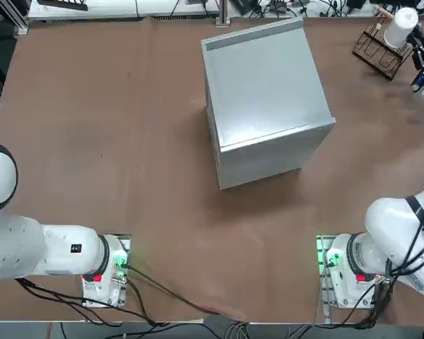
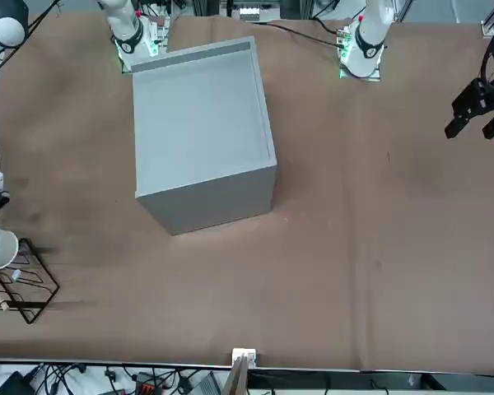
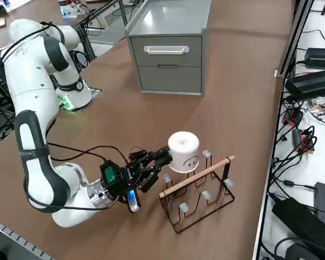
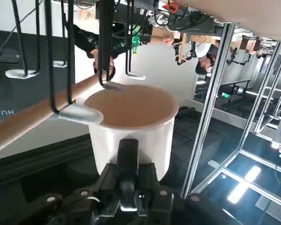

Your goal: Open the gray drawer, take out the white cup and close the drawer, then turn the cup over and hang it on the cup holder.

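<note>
Right side view: end effector [image 3: 161, 157] pinches the cup [image 3: 183, 151] by its handle, mouth down over the holder [image 3: 197, 195] at the tabletop's far right, likely for hanging; drawer [image 3: 166, 51] closed.

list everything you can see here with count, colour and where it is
table: 1, brown top, under everything
gray drawer: 1, gray front with a light handle, closed, top compartment of the cabinet
cabinet: 1, gray metal box, middle of the table toward its far edge
white cup: 1, white with a dark mark on its side, upside down over the cup holder, gripped at its side
cup holder: 1, dark wire frame with a light wooden bar, far right corner of the table
cables and black boxes: several, dark, on a white desk beside the table
right gripper: 1, black, shut on the white cup at the cup holder
</note>
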You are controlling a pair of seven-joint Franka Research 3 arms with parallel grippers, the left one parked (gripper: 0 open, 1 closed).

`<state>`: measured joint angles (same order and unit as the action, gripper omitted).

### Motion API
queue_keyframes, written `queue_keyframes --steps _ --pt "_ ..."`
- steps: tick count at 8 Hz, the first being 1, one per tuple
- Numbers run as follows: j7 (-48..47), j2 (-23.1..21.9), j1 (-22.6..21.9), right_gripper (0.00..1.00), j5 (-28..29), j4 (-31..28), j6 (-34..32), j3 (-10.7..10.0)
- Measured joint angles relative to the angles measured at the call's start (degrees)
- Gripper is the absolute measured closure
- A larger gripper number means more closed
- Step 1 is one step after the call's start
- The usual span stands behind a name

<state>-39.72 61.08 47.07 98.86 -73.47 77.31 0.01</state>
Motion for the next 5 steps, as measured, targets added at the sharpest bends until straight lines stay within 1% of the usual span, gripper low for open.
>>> queue_keyframes --steps 5 --pt "0.0 0.0 -0.8 0.81 0.0 0.0 1.8 0.1"
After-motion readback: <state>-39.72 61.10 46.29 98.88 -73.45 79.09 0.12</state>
